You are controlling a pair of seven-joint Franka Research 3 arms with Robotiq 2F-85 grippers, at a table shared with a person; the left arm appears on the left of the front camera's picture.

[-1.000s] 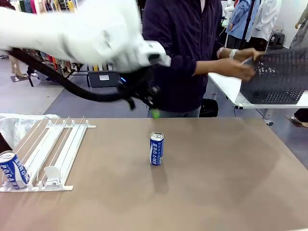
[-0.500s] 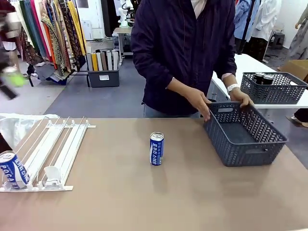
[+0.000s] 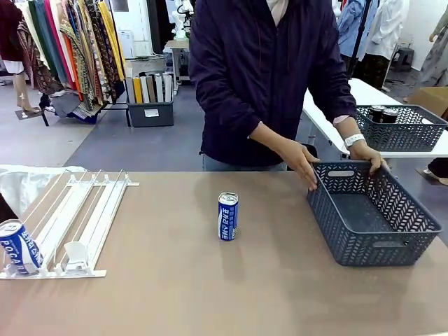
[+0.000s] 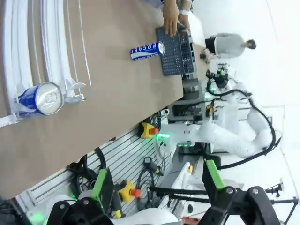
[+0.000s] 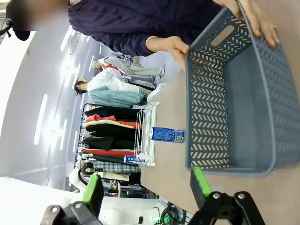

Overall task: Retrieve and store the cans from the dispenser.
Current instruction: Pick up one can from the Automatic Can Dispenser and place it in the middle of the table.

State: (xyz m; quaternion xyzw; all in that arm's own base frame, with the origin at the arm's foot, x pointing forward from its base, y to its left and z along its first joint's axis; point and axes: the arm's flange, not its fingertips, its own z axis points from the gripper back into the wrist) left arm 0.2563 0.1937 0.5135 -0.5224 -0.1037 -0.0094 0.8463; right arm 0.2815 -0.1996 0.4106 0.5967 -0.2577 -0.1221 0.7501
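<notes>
Item: blue-and-white slim can point(image 3: 228, 216), upright on brown desk point(image 3: 175, 294), awaiting storage; dark grey lattice plastic basket point(image 3: 371, 217) empty nearby. Left claw point(image 4: 157, 187), right claw point(image 5: 146, 192): both wide, empty. Next, likely: grasp can.

brown tabletop point(image 3: 175, 294) runs wide across the near side, matte and evenly lit. past it, smooth grey floor point(image 3: 119, 143) opens out to the far left. far left, a clothes rack point(image 3: 77, 42) packed tight with bright garments: yellows, reds, patterns. just right of it on the floor sits a dark bin point(image 3: 150, 113) with a row of upright flat things, pale and yellow. well behind that, a small white table point(image 3: 178, 45). over on the far right, another white table point(image 3: 360, 87) angles away, a cardboard box point(image 3: 428, 99) at its right end, pale shirts point(image 3: 381, 28) hanging behind. the right wrist view catches long bright light strips point(image 5: 41, 117) on a white ceiling.
</notes>
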